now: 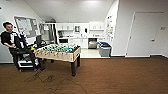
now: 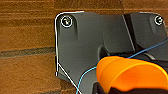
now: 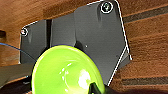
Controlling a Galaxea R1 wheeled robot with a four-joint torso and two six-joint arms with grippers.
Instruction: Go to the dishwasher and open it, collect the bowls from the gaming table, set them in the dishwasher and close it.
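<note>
At the left edge of the head view a person [image 1: 11,40] stands with a control rig, partly covered by a dark stand, and the legs are hard to separate from the low cart below. Just right of the person stands a table-football table [image 1: 58,52] with a green field and rods; its long axis runs from far left to near right, and its long side faces the camera. Small coloured things lie at its left corner, too blurred to name.

Behind it, in the kitchen at the far end of the room, the dishwasher [image 1: 92,44] is a small silver front under the counter, facing the camera. It looks shut, but the handle is too small to make out. Just beside it on the right stands a grey bin [image 1: 104,49] with a blue top. A white door [image 1: 145,33] fills the wall on the right.

In the left wrist view an orange bowl [image 2: 130,75] shows large, cut off by the picture's edge, over the robot's dark grey base. I cannot tell how the left gripper's fingers stand.

In the right wrist view a green bowl [image 3: 66,72] shows its glossy inside, also cut off. A dark part reaches over its rim, but I cannot tell whether the right gripper pinches it.
</note>
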